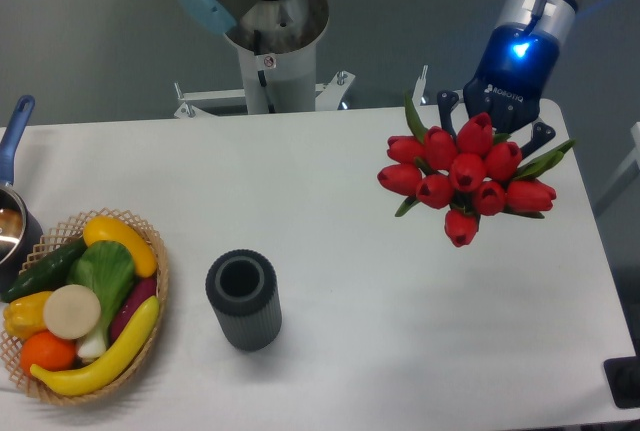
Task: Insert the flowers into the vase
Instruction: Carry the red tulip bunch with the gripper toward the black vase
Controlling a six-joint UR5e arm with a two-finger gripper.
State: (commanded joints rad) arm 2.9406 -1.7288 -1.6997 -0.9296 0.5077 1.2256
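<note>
**Operator:** Well, I've got the flowers (pixel 463 179) in the claw (pixel 492 123), up at about two o'clock on the table (pixel 330 181). The blooms face the camera and hide the stems, but the dark fingers flank the bunch from behind, so I judge the claw is pinched on the stems.

**Observer:** And the vase?

**Operator:** The vase (pixel 243 300) stands upright at roughly seven o'clock from the table's middle, mouth open and nothing in it, well apart from the bunch. So by my reading the pick-up is done; the carry across and the insertion are both left.

**Observer:** Anything in the way?

**Operator:** A woven basket (pixel 152 316) of produce sits at nine o'clock, near the vase but not touching it, with a blue-handled pot (pixel 14 206) at the far left edge. The path between the bunch and the vase looks open. My worry is that the bunch is wider than the mouth, so the stems need to go in straight from above.
</note>
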